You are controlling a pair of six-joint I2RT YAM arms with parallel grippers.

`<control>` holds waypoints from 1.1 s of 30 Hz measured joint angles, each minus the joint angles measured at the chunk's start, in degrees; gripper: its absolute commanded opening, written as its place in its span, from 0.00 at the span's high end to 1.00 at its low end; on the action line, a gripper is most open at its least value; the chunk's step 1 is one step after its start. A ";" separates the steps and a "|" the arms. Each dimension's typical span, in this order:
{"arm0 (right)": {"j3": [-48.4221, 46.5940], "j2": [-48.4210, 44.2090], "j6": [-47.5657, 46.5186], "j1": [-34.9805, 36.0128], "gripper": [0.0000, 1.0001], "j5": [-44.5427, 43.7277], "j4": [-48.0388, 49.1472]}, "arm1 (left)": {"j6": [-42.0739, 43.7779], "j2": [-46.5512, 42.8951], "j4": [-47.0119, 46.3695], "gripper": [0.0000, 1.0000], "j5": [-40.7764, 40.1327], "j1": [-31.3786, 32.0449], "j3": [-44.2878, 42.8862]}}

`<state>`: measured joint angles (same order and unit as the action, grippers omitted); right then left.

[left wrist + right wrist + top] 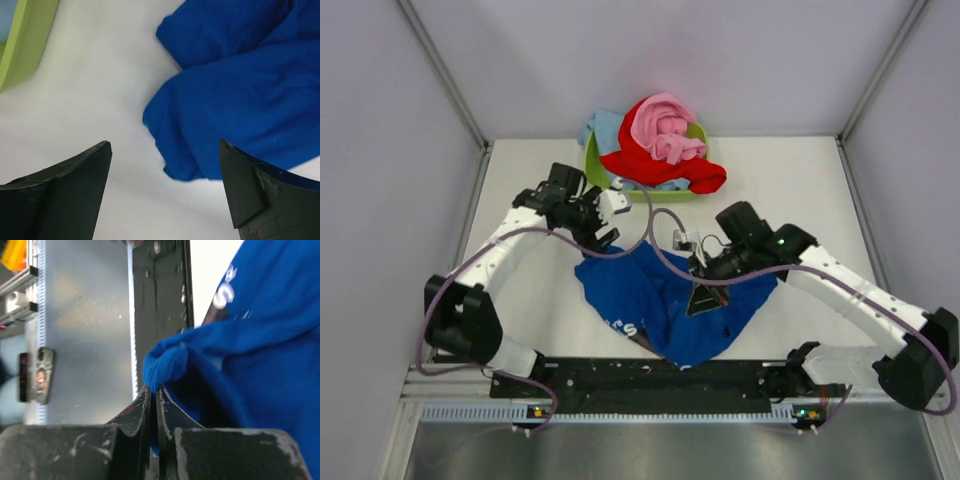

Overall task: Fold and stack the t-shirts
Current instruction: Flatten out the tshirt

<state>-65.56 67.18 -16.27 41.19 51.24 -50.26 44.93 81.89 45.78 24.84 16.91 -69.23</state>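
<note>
The royal blue t-shirt (665, 300) lies crumpled, its white lettering half hidden, seemingly a print. The right gripper (154, 392) pinches a bunched fold; the left gripper (165, 146) gapes wide, holding nothing.

Cloth colours:
- royal blue t-shirt (655, 295): solid saturated blue, with white lettering (223, 294) beside a dark print patch (brownish-black, tone hard to read).
- red t-shirt (670, 172): plain red.
- pink t-shirt (665, 130): plain pale pink.
- light blue t-shirt (603, 128): plain, washed-out blue.

Hardware and surroundings:
- tub (592, 168): lime green.
- table (800, 190): white, unpatterned.
- left arm (505, 250) and right arm (850, 295): white shells, black joints.
- cables (660, 212): dull purple.
- left gripper (165, 147): black.
- right gripper (154, 395): black, with pale scuffs.
- rail (660, 375): black.
- walls (380, 150): pale grey-lilac.
</note>
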 measured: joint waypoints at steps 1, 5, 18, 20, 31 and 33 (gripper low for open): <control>3.54 1.09 2.03 -0.04 1.00 0.31 0.85 | -0.44 1.95 -1.05 0.09 -0.42 1.33 -0.90; 11.61 2.75 8.70 -0.17 1.00 -0.98 2.12 | -3.15 11.61 -5.62 0.09 -2.12 7.37 -4.13; 11.67 1.20 16.11 -14.93 1.00 -3.54 8.61 | 1.53 29.44 -3.37 0.20 -4.96 11.93 -9.53; 11.69 1.22 17.03 -16.02 1.00 -4.42 9.05 | 2.58 29.64 -2.10 0.27 -5.44 11.65 -9.86; 11.41 1.20 21.49 -24.96 1.00 -11.02 11.45 | 7.76 28.57 6.32 1.00 -6.95 6.60 -10.01; 10.56 1.20 21.97 -25.22 1.00 -12.02 11.72 | 7.63 28.06 6.84 1.00 -7.69 5.51 -9.79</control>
<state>-55.00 68.38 5.69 15.97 39.22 -38.54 52.56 109.95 52.62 17.15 22.41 -79.02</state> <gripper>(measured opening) 0.015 0.019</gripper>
